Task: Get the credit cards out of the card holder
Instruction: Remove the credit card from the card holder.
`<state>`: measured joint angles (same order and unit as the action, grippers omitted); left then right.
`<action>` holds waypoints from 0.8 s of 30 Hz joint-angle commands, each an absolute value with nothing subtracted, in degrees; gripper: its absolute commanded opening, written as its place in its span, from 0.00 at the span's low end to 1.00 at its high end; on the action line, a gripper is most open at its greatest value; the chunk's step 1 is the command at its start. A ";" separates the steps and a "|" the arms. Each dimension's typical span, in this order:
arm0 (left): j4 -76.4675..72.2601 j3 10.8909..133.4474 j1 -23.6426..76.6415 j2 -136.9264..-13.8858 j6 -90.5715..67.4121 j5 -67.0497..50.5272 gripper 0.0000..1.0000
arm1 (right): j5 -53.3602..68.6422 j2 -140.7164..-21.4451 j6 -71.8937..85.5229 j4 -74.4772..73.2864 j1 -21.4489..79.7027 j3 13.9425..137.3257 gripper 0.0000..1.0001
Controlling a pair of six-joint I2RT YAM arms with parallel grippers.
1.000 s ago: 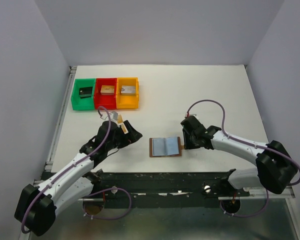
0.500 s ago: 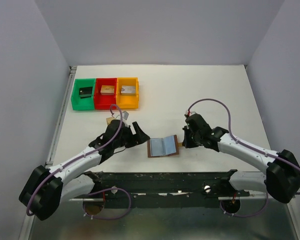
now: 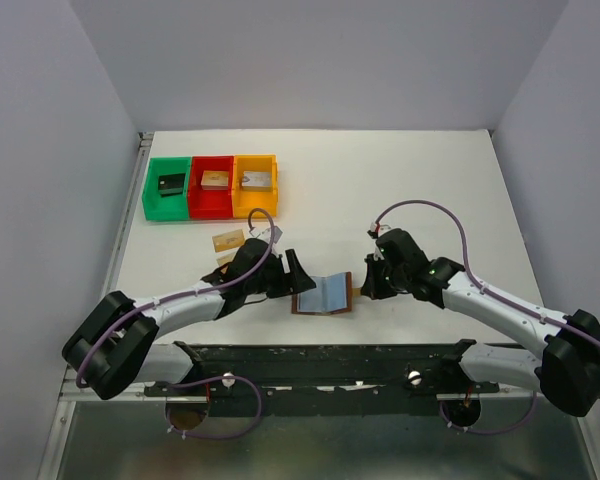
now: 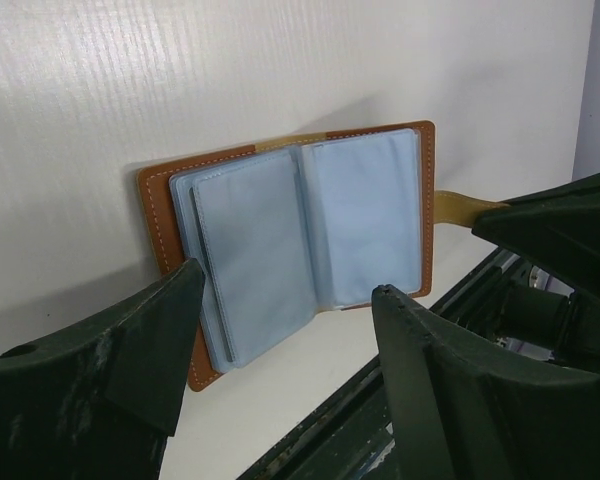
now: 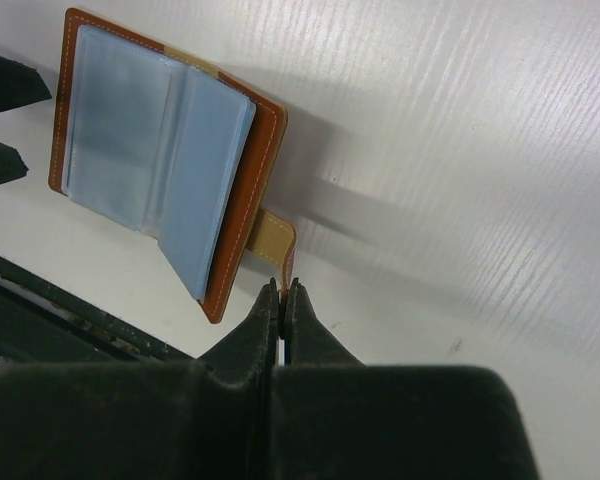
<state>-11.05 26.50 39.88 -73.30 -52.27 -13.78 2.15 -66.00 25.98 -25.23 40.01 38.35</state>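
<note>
Bins (image 3: 209,211) of green, red and orange plastic stand in a row at the far left of the surface (image 3: 400,190), each with a small block inside. Just in front of the orange one lies a tan-gold credit card (image 3: 228,240), already outside the holder. A second card seems to lie right below it, partly covered by the left arm.

Further right, the left gripper (image 3: 286,275) is low over the surface with its fingers (image 4: 130,350) spread wide and nothing between them. In its wrist view the card holder (image 4: 290,225) lies directly ahead of the released jaws, open like a book, with the pale blue pockets facing up. The left-hand pockets look stacked in layers, but whether cards are inside them I cannot tell.

The open holder's long side runs left to right between the two arms, with its fold across that line. On its right edge the snap tab (image 5: 273,240) sticks out, and the right gripper (image 5: 282,288) is clenched there. Its tips meet at the end of the tab, and I judge that it pinches the tab to keep the holder in place.

The left arm is therefore the free one. The pockets lie to its right and very near, so the next pull should probably go toward the left.
</note>
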 commanded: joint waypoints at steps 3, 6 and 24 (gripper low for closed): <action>-13.88 27.69 40.60 -74.79 -51.59 -14.85 0.80 | 2.99 -66.18 25.40 -24.35 39.81 37.71 0.00; -13.97 27.95 40.87 -75.41 -51.59 -14.85 0.80 | 3.08 -66.36 25.40 -24.26 39.81 37.88 0.00; -14.24 27.86 41.75 -78.49 -51.77 -14.59 0.79 | 3.78 -66.53 25.31 -23.56 39.81 37.44 0.00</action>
